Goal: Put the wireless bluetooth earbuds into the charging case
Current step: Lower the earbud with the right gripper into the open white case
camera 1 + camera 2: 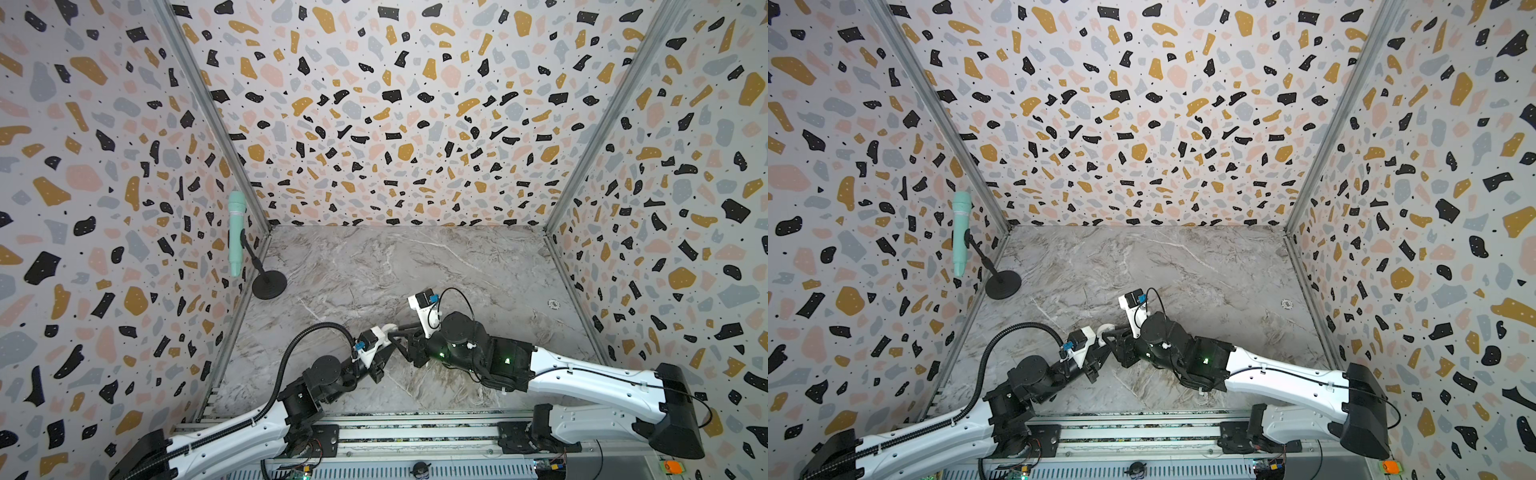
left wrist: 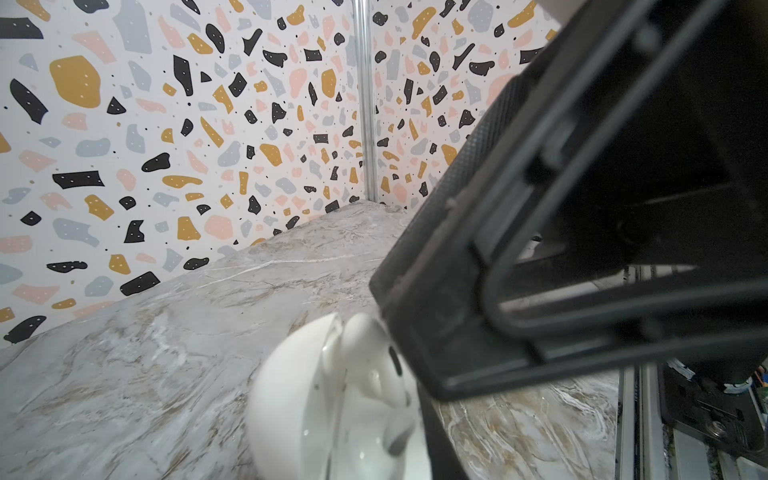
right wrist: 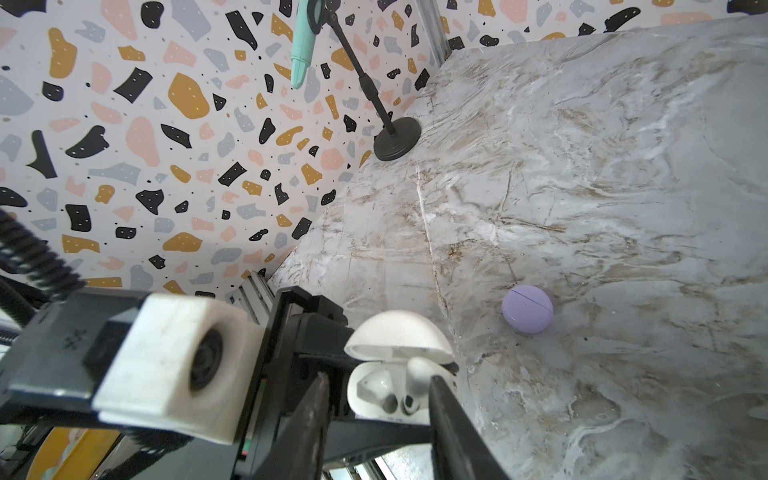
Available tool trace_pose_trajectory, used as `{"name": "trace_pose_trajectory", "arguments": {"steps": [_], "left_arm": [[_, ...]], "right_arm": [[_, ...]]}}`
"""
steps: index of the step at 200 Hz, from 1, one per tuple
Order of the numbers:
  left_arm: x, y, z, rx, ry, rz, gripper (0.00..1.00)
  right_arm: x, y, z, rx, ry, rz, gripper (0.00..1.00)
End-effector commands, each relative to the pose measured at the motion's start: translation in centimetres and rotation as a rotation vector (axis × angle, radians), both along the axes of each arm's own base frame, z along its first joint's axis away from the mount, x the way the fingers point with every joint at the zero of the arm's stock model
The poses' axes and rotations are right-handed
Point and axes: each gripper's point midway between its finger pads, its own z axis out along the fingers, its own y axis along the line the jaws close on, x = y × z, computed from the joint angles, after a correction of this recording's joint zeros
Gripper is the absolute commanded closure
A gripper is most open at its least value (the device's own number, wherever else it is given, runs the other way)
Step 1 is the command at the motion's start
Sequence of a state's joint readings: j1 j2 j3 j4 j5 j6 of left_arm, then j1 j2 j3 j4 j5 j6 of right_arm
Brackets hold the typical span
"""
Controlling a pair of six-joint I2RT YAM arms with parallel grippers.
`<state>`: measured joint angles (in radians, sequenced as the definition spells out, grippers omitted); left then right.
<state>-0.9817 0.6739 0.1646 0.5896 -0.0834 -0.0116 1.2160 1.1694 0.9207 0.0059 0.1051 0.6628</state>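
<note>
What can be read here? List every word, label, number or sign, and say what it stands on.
No legible text anywhere.
Dark mark on the orange device by the front rail: too small to read.
No print shows on the white charging case or the lavender case.

Both top views look steeply down from high at six o'clock, sharing the whole desk (image 1: 415,266). Wrist views sit close to the case (image 2: 299,395): left facing two o'clock, right ten o'clock.
</note>
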Motion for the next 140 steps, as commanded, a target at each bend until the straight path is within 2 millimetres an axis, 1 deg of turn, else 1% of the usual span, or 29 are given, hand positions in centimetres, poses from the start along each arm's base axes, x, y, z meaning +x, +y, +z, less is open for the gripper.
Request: {"name": "trace_pose_trajectory", "arguments": {"steps": [1, 40, 71, 85, 140], "left_arm": [[0.0, 0.0, 2.3, -0.058, -0.053, -0.005, 1.0], [0.0, 0.0, 2.3, -0.058, -0.053, -0.005, 1.0], [-0.1, 0.0, 2.2, -0.056, -0.054, -0.008, 1.0], [-0.1, -0.1, 2.3, -0.056, -0.055, -0.011, 1.0], [-0.2, -0.2, 2.3, -0.054, -0.057, -0.019, 1.0]], "right_arm": [[-0.5, 0.0, 2.1, 0.056, -0.03, 0.025, 0.59], [0.1, -0.6, 1.7, 0.035, -0.021, -0.022, 0.6], [1.0, -1.1, 0.7, -0.011, -0.01, -0.081, 0.62], [1.1, -1.0, 0.4, -0.021, -0.005, -0.083, 0.62], [0.8, -0.5, 0.6, 0.019, -0.012, -0.038, 0.62]]}}
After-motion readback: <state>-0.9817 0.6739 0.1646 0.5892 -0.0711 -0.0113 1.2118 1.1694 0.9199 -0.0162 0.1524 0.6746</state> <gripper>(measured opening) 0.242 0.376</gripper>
